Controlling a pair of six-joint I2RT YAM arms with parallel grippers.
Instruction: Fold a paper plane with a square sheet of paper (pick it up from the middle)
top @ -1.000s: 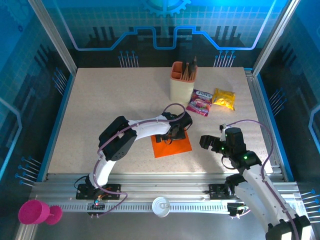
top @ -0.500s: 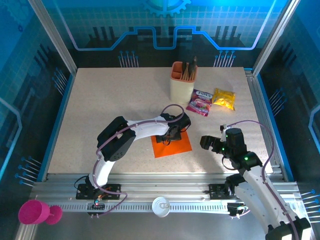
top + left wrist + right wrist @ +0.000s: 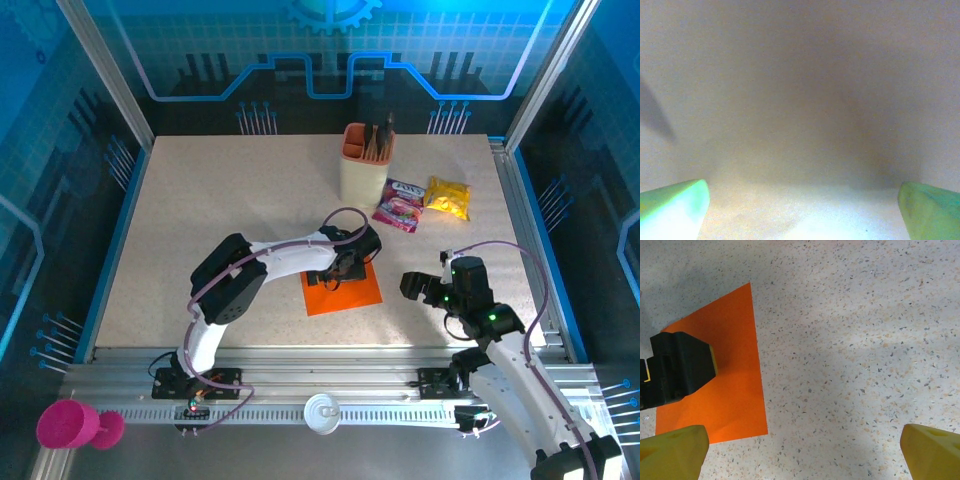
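Observation:
The square sheet of paper [image 3: 345, 292] is bright orange and lies flat on the speckled table, near the middle front. It also fills the left side of the right wrist view [image 3: 732, 385]; it is a plain square with no paper plane form. My left gripper [image 3: 340, 272] is down over the sheet's far part, its black body [image 3: 680, 367] resting above the paper. In the blurred left wrist view its green fingertips [image 3: 675, 205] stand far apart, so the left gripper [image 3: 802, 212] is open and holds nothing. My right gripper [image 3: 418, 287] hovers open to the right of the sheet, over bare table [image 3: 802, 455].
A beige-and-orange pen cup [image 3: 364, 165] stands at the back, with a pink packet [image 3: 400, 205] and a yellow packet [image 3: 448, 197] to its right. A metal rail [image 3: 320, 385] runs along the near edge. Blue frame walls close in both sides.
The left gripper has edged slightly toward the near left over the sheet. The sheet and the right arm have not moved.

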